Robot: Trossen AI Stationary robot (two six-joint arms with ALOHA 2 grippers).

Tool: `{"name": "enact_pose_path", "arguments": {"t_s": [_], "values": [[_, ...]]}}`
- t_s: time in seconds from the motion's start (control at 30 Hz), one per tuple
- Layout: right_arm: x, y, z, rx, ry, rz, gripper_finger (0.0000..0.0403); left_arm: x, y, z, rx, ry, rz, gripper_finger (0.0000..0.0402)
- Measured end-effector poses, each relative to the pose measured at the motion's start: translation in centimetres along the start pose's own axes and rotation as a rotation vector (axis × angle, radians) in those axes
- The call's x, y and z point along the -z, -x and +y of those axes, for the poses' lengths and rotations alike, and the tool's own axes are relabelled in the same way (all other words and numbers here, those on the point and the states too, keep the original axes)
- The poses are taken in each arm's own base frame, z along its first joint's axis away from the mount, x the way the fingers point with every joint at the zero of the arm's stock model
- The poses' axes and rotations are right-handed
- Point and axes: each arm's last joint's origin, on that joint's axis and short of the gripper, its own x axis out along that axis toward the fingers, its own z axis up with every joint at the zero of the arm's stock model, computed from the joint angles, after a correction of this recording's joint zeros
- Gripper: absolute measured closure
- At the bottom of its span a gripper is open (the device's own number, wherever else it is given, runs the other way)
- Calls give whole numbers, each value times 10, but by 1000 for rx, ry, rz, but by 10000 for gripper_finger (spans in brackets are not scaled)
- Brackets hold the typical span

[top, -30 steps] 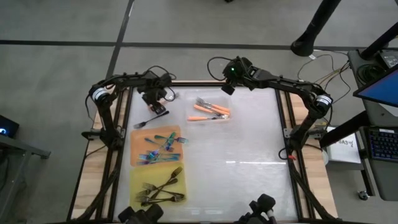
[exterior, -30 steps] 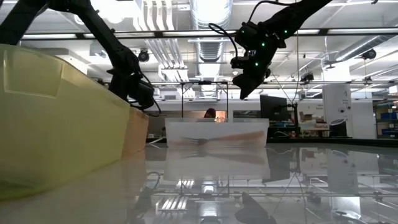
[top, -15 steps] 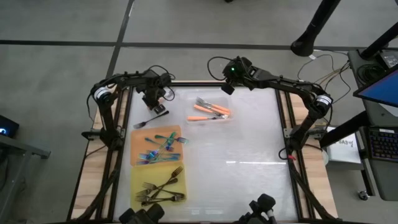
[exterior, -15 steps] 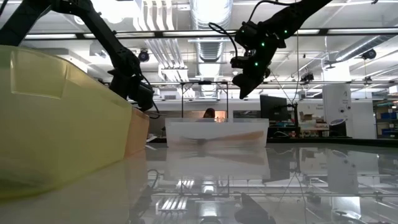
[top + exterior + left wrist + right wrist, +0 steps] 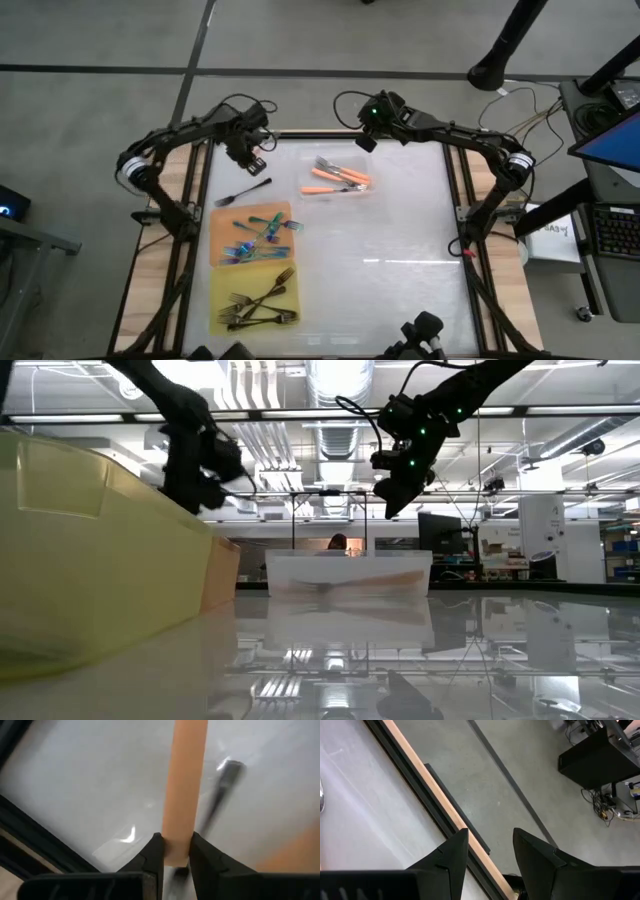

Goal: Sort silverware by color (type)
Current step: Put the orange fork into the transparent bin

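Lift: left claw [image 5: 252, 152] has risen w/ an orange-handled fork [image 5: 183, 795] clamped in it, toward 11 o'clock of table [image 5: 400, 250]. A black fork [image 5: 242, 191] stays below (unsorted). Right claw [image 5: 366, 140] waits, fingers apart.

Orange-handled fork [image 5: 182, 790] in the left pincer [image 5: 172, 851]: tines cut off by the wrist view's edge; blurred object [image 5: 220, 787] beside it unidentifiable.
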Motion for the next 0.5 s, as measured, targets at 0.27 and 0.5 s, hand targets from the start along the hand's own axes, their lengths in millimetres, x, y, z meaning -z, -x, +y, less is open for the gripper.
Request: {"name": "enact_pose_path", "arguments": {"t_s": [0.27, 0.5], "values": [[0, 0, 0, 2, 0, 0, 255, 53, 45, -63, 171, -89, -151, 356], [0, 0, 0, 4, -1, 1, 255, 126, 64, -134, 264, -198, -162, 356]]}}
